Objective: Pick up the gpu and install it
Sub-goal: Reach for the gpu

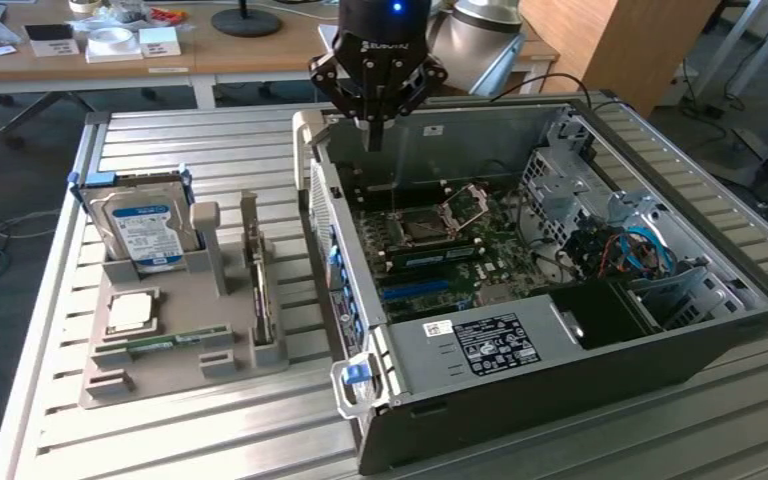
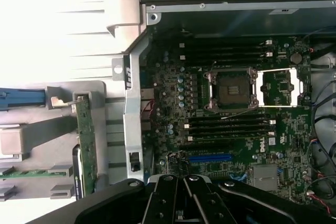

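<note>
The gpu (image 1: 261, 288) stands on edge in a slot of the grey holder (image 1: 171, 375), left of the open computer case (image 1: 491, 350) in the exterior view. In the wrist view the gpu (image 2: 86, 145) appears edge-on as a thin green board with a dark face. My gripper (image 1: 375, 138) hangs above the far end of the case, over the motherboard (image 1: 444, 250), well apart from the gpu. Its fingers are shut with nothing between them. In the wrist view the gripper (image 2: 184, 203) is over the board near a blue slot (image 2: 210, 157).
The holder also carries a blue-labelled hard drive (image 1: 144, 225), a square processor (image 1: 131, 312) and a narrow green memory stick (image 1: 157, 345). The case's metal rear frame (image 2: 131, 119) stands between the holder and the motherboard. An open processor socket (image 2: 231, 90) lies mid-board. Cables fill the case's right side.
</note>
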`<state>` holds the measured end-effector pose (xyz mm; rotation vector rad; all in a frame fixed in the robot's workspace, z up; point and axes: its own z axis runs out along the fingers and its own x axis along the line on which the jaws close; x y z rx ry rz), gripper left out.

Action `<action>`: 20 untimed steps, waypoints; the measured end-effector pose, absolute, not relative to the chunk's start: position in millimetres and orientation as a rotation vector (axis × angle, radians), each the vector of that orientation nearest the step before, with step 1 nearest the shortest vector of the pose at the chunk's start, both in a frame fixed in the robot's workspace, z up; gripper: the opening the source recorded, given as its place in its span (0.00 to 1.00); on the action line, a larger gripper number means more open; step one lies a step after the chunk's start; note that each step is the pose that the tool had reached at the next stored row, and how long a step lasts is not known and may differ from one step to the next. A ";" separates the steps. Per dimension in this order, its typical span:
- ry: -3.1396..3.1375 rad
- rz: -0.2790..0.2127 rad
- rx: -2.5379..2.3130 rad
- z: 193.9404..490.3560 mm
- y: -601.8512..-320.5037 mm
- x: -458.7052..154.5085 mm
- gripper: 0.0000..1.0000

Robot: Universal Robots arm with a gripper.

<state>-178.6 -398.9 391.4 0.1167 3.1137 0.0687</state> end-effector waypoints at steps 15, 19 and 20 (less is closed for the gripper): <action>3.114 0.069 0.116 390.7 -398.9 -204.8 0.11; 3.114 0.069 0.117 390.6 -398.8 -213.4 0.11; 3.114 0.069 0.117 390.6 -398.9 -215.5 0.11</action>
